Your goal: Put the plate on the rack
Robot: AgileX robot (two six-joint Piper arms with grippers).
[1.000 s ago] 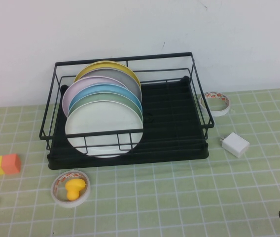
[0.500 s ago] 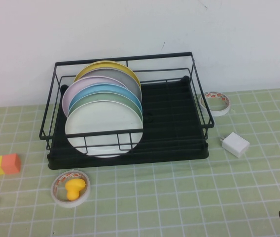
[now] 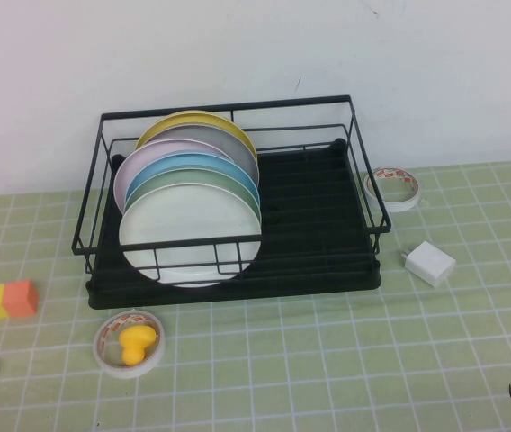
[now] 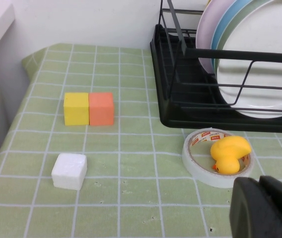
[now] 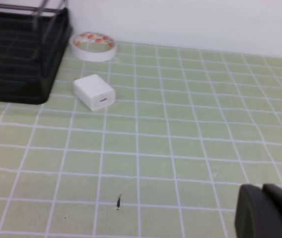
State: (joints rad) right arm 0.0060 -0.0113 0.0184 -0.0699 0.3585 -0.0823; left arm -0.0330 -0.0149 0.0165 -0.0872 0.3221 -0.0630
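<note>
White plate already stood in the black wire rack, foremost of the plates.

Left gripper and right gripper are parked off the desk's near edge, jaws shut on nothing; no further move seems required.

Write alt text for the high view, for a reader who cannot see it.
A white plate stands upright at the front of a row of coloured plates in the left half of a black wire rack on a green checked table. A tape roll holding a yellow duck, coloured blocks, another tape roll and a white charger lie around it. Neither the left gripper nor the right gripper appears here.
</note>
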